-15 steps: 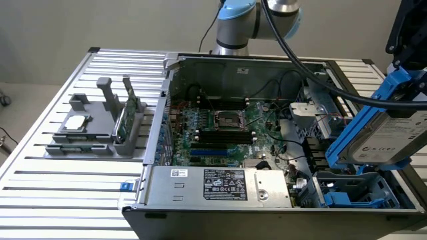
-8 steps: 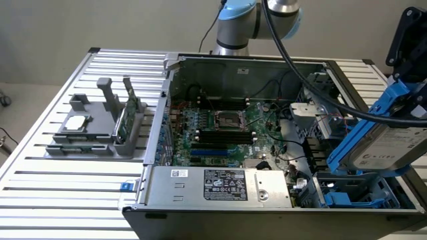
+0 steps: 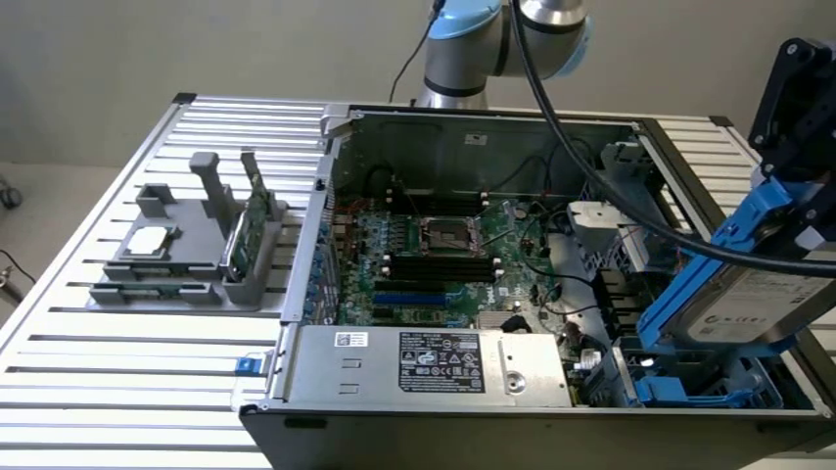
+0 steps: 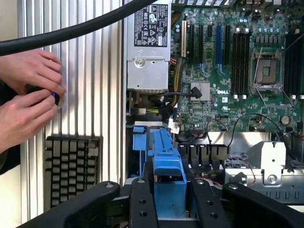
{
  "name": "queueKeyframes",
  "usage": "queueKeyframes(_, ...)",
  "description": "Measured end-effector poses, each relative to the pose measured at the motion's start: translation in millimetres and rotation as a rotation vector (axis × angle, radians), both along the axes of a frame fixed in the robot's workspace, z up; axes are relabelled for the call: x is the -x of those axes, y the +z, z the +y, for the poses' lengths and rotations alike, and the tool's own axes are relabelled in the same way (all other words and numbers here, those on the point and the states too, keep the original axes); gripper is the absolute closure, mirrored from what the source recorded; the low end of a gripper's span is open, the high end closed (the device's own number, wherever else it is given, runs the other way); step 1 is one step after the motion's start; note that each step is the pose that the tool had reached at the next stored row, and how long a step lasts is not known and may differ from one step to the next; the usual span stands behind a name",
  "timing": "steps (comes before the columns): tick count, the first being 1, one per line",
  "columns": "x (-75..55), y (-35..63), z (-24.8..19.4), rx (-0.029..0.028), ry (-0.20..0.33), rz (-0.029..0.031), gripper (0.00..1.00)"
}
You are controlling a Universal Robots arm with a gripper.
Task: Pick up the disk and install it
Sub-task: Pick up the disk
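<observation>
Over the drive bay point(image 3: 699, 392), at the near corner of the open computer case point(image 3: 484, 127) on the exterior view's right, the hand point(image 4: 170, 204) is closed on the disk point(image 3: 765, 304), clamping one end of its blue carrier. The disk hangs tilted and clear of the chassis, with its white label facing the exterior camera. Gripping the carrier's end probably leaves the drive body free to enter the bay.

The case lies on its side on the slatted bench point(image 3: 157, 362), so the motherboard point(image 3: 432, 255) and power supply point(image 3: 432, 362) can be reached from above. Right beside the case, a grey fixture point(image 3: 170, 279) holds a square silver chip point(image 3: 151, 240) flat and a green circuit card point(image 3: 242, 235) upright. A person's hands point(image 4: 28, 95) hold a small dark object near a keyboard point(image 4: 71, 161), outside the case.
</observation>
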State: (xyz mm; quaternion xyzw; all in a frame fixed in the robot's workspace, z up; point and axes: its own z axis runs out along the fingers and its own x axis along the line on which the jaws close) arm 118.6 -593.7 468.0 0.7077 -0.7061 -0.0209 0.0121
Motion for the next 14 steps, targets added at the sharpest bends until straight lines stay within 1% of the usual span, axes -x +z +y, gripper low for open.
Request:
queueKeyframes(10,0.0,-17.2,0.0,-0.0001,0.0,0.0004,0.67)
queueKeyframes(14,-0.3,-19.9,0.0,0.0,0.0,0.0004,0.67)
